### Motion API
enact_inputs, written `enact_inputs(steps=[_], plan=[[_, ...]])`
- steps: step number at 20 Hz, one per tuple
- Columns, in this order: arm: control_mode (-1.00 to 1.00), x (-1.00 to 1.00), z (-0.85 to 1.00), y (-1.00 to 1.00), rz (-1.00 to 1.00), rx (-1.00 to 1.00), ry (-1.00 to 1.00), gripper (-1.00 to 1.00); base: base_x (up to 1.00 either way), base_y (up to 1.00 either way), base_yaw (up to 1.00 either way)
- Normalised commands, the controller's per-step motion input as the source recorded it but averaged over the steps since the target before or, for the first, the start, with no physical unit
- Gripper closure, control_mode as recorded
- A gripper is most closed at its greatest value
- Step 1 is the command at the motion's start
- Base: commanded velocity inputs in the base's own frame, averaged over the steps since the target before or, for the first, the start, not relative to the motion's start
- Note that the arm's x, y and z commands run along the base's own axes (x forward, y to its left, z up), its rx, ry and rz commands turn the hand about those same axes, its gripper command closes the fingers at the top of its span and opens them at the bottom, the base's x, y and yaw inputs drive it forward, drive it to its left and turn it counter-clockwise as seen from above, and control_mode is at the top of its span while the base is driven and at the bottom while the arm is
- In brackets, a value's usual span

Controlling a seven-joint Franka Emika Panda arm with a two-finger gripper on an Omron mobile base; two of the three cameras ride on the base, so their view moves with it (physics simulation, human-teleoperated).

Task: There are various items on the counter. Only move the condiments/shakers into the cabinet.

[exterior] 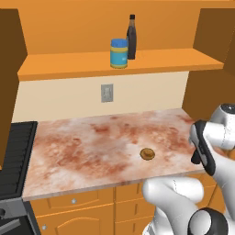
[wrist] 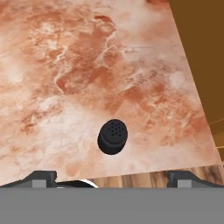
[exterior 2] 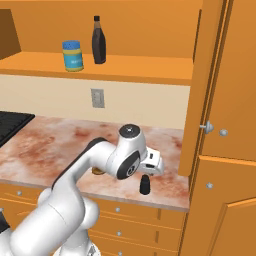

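Right now your pincer (wrist: 112, 177) is spread wide w/ nothing between the jaws, hanging above the tabletop (wrist: 78, 78) near its front right corner. Looking down from the hand cam, the small black shaker (wrist: 113, 136) stands upright just ahead of the finger tips (wrist: 41, 177), roughly centred btw them, not touching either; you see its perforated top. From the right base cam the same shaker (exterior 2: 145, 185) sits close to the front edge of the tabletop (exterior 2: 45, 145), directly below the white wrist, w/ the hand over it. Further out, the round brown pastry (exterior: 147, 154) lies on the tabletop towards the front, left of the arm and well apart from the shaker. Up on the cabinet (exterior: 114, 69) shelf, the blue-lidded jar (exterior: 119, 53) and the dark brown bottle (exterior: 131, 36) stand upright just beside each other, bottle to the jar's right and slightly behind. Black stove (exterior: 16, 156) at the far left; a wall outlet (exterior: 107, 93) under the shelf.
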Motion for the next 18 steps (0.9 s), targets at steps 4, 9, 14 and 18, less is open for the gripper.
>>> enact_inputs(steps=[4, 9, 14, 18], plan=[[-1.00, 0.03, -0.19, -0.03, 0.00, 0.00, 0.05, -1.00, 0.00, 0.00, 0.00], [-1.00, 0.00, -0.27, -0.04, 0.00, 0.00, 0.02, -1.00, 0.00, 0.00, 0.00], [-1.00, 0.03, -0.21, 0.00, 0.00, 0.00, 0.00, -1.00, 0.00, 0.00, 0.00], [-1.00, 0.11, -0.16, 0.00, 0.00, 0.00, 0.00, -1.00, 0.00, 0.00, 0.00]])
